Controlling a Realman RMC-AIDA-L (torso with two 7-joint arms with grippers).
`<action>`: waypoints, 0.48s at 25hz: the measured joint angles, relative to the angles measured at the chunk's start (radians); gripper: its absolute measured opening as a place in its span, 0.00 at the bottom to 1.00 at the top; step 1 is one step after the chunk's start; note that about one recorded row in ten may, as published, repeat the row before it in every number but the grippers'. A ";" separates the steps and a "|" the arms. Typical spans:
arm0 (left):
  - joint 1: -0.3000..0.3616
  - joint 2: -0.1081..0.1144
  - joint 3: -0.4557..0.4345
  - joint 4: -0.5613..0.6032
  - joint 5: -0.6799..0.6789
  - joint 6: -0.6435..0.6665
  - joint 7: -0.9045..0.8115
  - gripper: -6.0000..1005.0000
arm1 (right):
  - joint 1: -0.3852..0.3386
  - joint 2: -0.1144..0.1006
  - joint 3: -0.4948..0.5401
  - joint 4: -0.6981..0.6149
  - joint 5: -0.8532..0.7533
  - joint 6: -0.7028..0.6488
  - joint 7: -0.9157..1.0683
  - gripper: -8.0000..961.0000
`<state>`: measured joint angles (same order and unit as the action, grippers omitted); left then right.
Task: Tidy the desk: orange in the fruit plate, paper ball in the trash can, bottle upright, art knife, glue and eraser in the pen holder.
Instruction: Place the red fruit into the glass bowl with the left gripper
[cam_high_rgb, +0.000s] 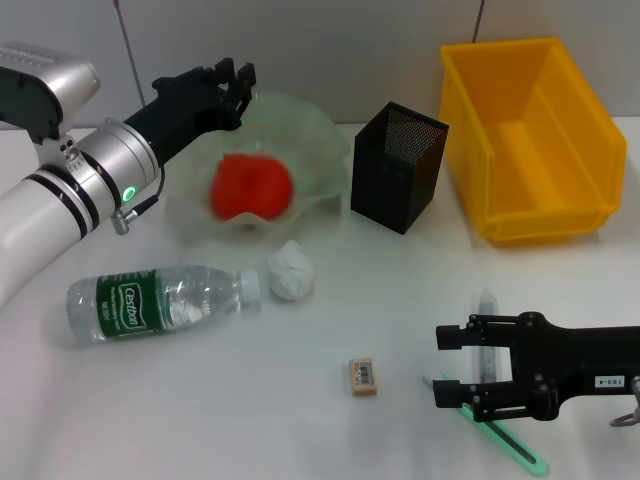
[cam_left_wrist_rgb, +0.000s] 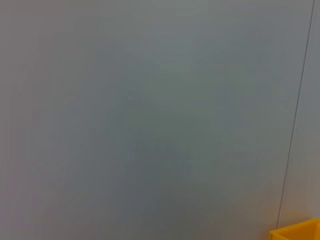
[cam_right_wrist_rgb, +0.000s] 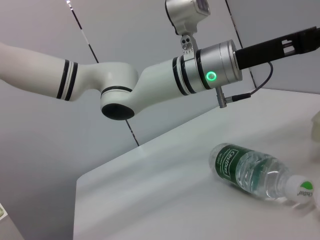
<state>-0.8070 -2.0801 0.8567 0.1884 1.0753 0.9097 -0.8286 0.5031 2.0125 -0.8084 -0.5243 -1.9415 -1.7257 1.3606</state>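
Note:
The orange (cam_high_rgb: 251, 188) lies in the translucent fruit plate (cam_high_rgb: 320, 135). My left gripper (cam_high_rgb: 232, 85) is nearly closed and empty above the plate's back left rim. The water bottle (cam_high_rgb: 160, 300) lies on its side at the left and also shows in the right wrist view (cam_right_wrist_rgb: 250, 172). The white paper ball (cam_high_rgb: 290, 272) sits by the bottle's cap. The small eraser (cam_high_rgb: 363, 377) lies at the front middle. My right gripper (cam_high_rgb: 450, 363) is open low over the clear glue stick (cam_high_rgb: 486, 305) and the green art knife (cam_high_rgb: 512, 447). The black mesh pen holder (cam_high_rgb: 398, 165) stands behind.
A yellow bin (cam_high_rgb: 530, 140) stands at the back right, and its corner shows in the left wrist view (cam_left_wrist_rgb: 300, 232). The left arm (cam_high_rgb: 60, 200) reaches in from the left over the bottle's side of the table.

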 joint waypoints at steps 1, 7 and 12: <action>0.000 0.000 0.000 0.000 0.000 0.000 0.000 0.18 | 0.000 0.000 0.000 0.000 0.000 0.000 0.000 0.79; 0.009 0.000 -0.001 -0.006 -0.001 0.049 -0.034 0.43 | 0.000 0.000 0.000 0.001 -0.003 0.001 -0.004 0.79; 0.103 0.014 0.073 0.072 0.026 0.347 -0.214 0.62 | 0.000 -0.001 0.000 0.001 -0.001 0.018 -0.005 0.79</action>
<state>-0.7037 -2.0661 0.9301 0.2606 1.1014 1.2563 -1.0429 0.5027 2.0117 -0.8083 -0.5231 -1.9421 -1.7080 1.3558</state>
